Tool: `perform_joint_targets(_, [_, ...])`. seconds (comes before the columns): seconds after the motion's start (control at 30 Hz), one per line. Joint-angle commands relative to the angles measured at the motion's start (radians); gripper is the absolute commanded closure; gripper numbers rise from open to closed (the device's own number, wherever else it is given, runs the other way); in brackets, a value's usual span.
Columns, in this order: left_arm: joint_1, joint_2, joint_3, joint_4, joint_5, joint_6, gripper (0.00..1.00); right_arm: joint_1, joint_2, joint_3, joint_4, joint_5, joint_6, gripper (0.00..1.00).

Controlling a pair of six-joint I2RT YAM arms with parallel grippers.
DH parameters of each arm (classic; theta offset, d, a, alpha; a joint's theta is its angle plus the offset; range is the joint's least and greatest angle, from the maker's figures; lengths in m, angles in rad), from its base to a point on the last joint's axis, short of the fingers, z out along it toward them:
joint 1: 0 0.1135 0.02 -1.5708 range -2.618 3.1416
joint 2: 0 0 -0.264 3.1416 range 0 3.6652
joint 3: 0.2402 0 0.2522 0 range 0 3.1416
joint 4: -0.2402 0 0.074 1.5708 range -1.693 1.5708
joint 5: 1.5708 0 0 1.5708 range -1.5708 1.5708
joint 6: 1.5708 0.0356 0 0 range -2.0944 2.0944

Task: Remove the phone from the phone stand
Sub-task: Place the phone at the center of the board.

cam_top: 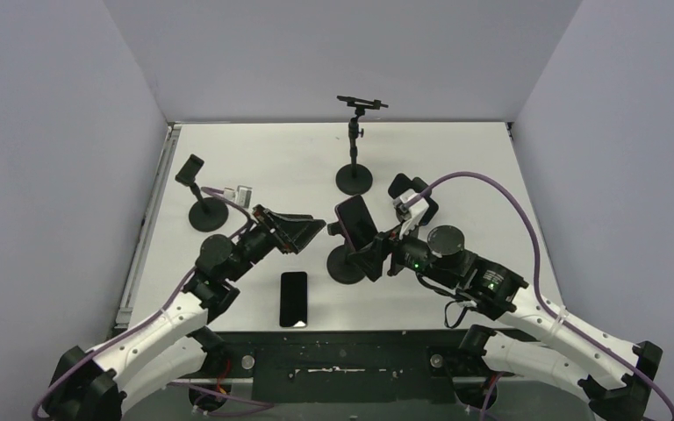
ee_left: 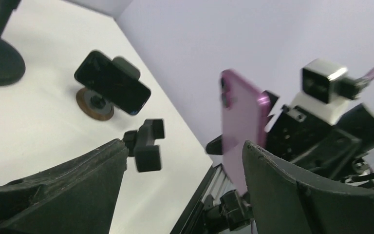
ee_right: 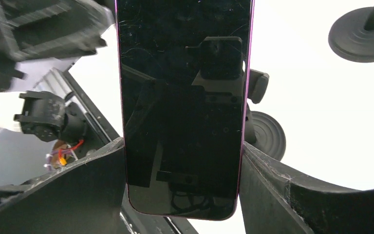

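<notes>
My right gripper [cam_top: 370, 250] is shut on a pink-edged phone [cam_top: 355, 219] and holds it upright by its long edges; its dark screen [ee_right: 182, 97] fills the right wrist view. The phone stand's round base [cam_top: 347, 265] sits below it, and also shows behind the phone [ee_right: 269, 135]. In the left wrist view the phone's pink back [ee_left: 241, 122] stands apart from the stand's black clamp [ee_left: 146, 144], which holds nothing. My left gripper [cam_top: 311, 230] is open and empty just left of the phone, with the clamp beyond its fingertips [ee_left: 78, 185].
A black phone [cam_top: 293, 298] lies flat near the front edge. Another dark phone sits on a small stand [cam_top: 408, 189] at right, also seen from the left wrist [ee_left: 112, 80]. A tall stand [cam_top: 354, 180] is at the back and a short stand [cam_top: 206, 210] at left.
</notes>
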Motion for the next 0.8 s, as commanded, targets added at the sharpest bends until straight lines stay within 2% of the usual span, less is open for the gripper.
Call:
perform_joint_targets(0.0, [0.004, -0.142, 0.098, -0.205, -0.091, 0.03, 0.14, 0.012, -0.002, 0.061, 0.019, 0.081, -0.05, 1.0])
perform_joint_targets(0.1, [0.002, -0.164, 0.167, -0.288, -0.095, 0.022, 0.15, 0.018, 0.024, 0.071, 0.045, 0.089, -0.055, 1.0])
perform_joint_targets(0.3, [-0.008, -0.088, 0.302, -0.438, -0.037, 0.014, 0.18, 0.032, 0.074, 0.094, 0.106, 0.087, -0.057, 1.0])
perform_joint_targets(0.63, [-0.031, -0.037, 0.35, -0.394, 0.018, -0.04, 0.31, 0.069, 0.145, 0.15, 0.15, 0.107, -0.057, 1.0])
perform_joint_targets(0.77, [-0.042, -0.033, 0.356, -0.387, 0.016, -0.037, 0.38, 0.085, 0.174, 0.17, 0.159, 0.162, -0.057, 1.0])
